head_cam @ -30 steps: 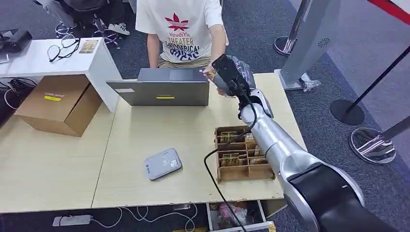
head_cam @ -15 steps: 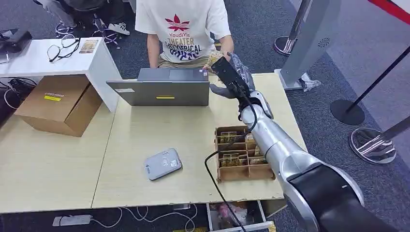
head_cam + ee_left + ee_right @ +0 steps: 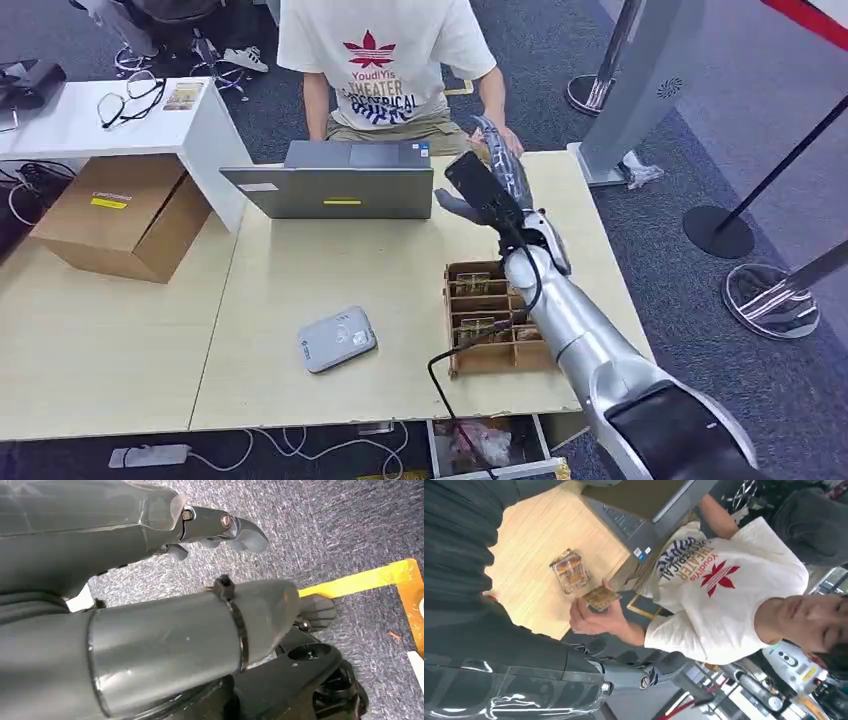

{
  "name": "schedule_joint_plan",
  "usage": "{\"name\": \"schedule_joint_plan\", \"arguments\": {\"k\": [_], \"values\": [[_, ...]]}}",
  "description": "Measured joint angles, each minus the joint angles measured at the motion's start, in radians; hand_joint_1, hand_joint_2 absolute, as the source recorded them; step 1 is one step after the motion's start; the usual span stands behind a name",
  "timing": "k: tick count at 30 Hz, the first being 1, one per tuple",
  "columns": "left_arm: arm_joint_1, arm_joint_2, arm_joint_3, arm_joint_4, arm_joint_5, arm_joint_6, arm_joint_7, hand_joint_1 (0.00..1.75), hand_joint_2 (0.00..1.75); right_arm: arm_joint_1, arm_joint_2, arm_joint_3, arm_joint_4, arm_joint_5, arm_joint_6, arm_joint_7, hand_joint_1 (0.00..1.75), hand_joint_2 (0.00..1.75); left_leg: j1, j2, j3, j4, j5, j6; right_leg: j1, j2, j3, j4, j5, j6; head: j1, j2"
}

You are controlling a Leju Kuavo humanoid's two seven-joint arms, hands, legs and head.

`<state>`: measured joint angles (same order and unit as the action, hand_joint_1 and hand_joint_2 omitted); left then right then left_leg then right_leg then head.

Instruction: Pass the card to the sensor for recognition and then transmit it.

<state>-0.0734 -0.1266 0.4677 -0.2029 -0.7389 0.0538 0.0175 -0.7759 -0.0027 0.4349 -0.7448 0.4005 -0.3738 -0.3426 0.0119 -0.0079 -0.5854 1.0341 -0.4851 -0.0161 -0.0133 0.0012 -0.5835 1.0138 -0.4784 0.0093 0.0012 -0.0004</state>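
A person in a white T-shirt (image 3: 385,55) sits behind the table and holds the gold-patterned card (image 3: 600,598) in one hand (image 3: 591,620), just past the table's far edge. My right hand (image 3: 487,185) hovers over the far right of the table, close to that hand, with its fingers (image 3: 634,672) spread and nothing in them. The grey card sensor (image 3: 337,339) lies flat near the table's front middle. My left hand (image 3: 235,570) hangs over grey carpet, its fingers apart and holding nothing.
A wooden divided tray (image 3: 497,318) with several cards sits under my right forearm. A grey laptop (image 3: 335,183) stands at the far edge, with a small clear box (image 3: 569,571) beside it. A cardboard box (image 3: 120,215) and a white side table (image 3: 90,120) lie to the left. Barrier posts (image 3: 720,230) stand right.
The card has gone from my right hand to the person's hand, which drew back to the right. My right hand has moved a little at about the same height, empty.
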Motion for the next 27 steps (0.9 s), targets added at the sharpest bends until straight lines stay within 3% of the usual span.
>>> {"name": "schedule_joint_plan", "arguments": {"k": [11,27], "values": [[0.001,0.001,0.000,0.000,-0.010,-0.005,0.001,0.00,0.00,0.171,-0.081,-0.032,-0.269,0.107,-0.031,0.063,0.00,1.75,0.000,0.000,0.000,0.000,0.000,0.000,0.000,0.000,0.000,0.000,0.000,0.000,0.000,0.000],[0.012,0.001,0.018,0.000,0.019,0.006,-0.008,0.00,0.00,0.323,-0.154,-0.073,-0.485,0.295,0.069,0.155,0.00,1.75,0.000,-0.001,-0.001,0.000,0.000,0.000,0.000,0.000,0.000,0.000,0.000,0.000,0.000,0.000]]}}
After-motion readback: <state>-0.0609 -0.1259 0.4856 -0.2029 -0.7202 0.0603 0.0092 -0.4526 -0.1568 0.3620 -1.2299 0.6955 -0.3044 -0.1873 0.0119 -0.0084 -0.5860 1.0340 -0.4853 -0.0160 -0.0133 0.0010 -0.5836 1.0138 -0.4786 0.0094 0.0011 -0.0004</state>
